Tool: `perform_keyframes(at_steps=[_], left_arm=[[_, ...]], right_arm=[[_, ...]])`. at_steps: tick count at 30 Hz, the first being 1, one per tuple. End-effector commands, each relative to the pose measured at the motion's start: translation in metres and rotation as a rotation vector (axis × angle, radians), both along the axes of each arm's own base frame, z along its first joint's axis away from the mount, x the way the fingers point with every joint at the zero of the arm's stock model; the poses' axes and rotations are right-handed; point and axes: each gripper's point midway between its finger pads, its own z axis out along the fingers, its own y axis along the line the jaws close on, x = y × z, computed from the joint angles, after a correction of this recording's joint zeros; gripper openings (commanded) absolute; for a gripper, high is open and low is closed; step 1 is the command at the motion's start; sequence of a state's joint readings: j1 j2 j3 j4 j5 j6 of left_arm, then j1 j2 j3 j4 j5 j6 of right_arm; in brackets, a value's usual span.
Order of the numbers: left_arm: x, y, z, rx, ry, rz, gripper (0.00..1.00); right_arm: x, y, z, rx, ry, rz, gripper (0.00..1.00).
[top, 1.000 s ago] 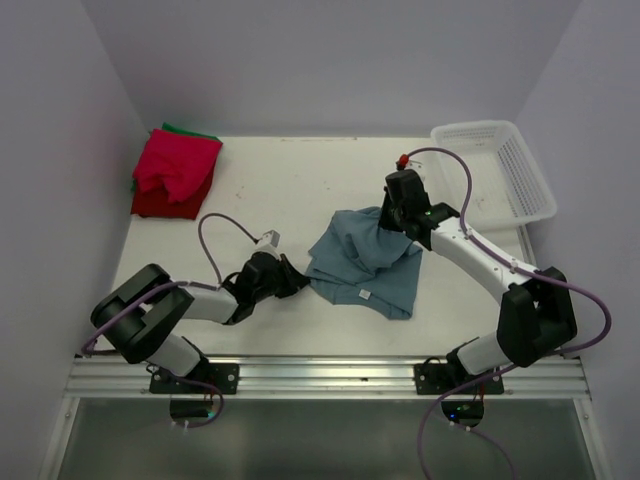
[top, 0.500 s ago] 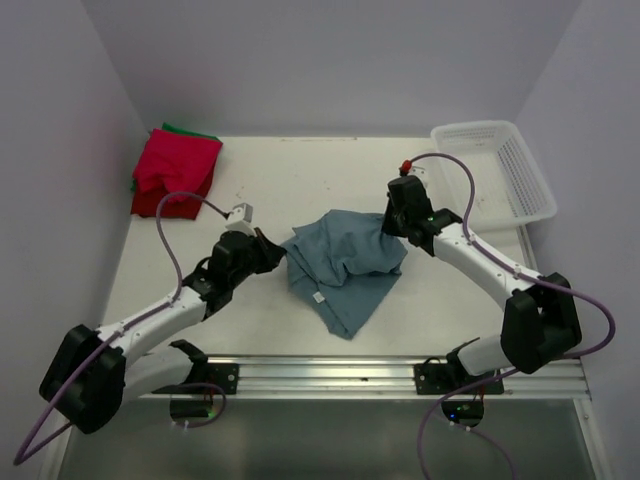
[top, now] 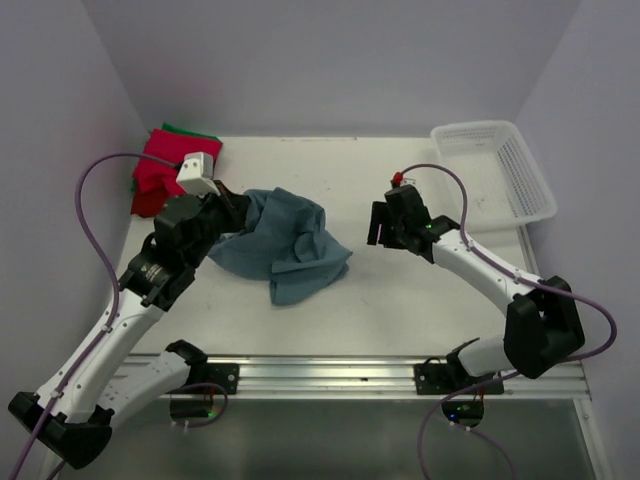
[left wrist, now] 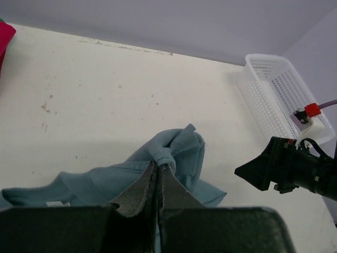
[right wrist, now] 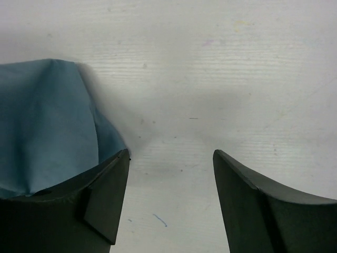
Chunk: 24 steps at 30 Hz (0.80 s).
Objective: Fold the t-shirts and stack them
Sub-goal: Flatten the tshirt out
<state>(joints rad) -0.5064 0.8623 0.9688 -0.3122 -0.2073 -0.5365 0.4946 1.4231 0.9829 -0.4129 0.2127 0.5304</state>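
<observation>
At back left, red t-shirts lie stacked; left tool pinches the unfolded blue-grey shirt, right tool gapes empty.

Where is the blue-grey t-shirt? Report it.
Top view: the blue-grey t-shirt sits crumpled left of centre, pinched by the left claw, near the red folded shirts.

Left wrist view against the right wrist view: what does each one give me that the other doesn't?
Only the left wrist view shows the left tool shut on a bunched fold of the blue-grey t-shirt. It also shows the white mesh basket, the right arm from outside, and a corner of a red t-shirt. Only the right wrist view shows the right tool open, with nothing but table between its fingers. Both views show the blue-grey t-shirt and the table.
</observation>
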Motion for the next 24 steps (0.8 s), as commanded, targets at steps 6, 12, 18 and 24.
perform_keyframes(at_steps=[6, 12, 18, 24], left_arm=[[-0.004, -0.005, 0.040, 0.037, -0.041, -0.066, 0.00], [-0.002, -0.011, 0.038, 0.021, -0.024, -0.083, 0.00], [-0.007, -0.009, 0.046, 0.004, -0.037, -0.084, 0.00], [-0.012, -0.005, 0.063, -0.004, -0.063, -0.075, 0.00]], right_arm=[[-0.020, 0.096, 0.097, 0.470, -0.174, 0.369, 0.68], [-0.047, 0.163, 0.094, 0.793, -0.085, 0.582, 0.64], [-0.033, 0.197, 0.038, 0.788, 0.033, 0.604, 0.58], [-0.027, 0.231, 0.012, 0.756, 0.085, 0.643, 0.56]])
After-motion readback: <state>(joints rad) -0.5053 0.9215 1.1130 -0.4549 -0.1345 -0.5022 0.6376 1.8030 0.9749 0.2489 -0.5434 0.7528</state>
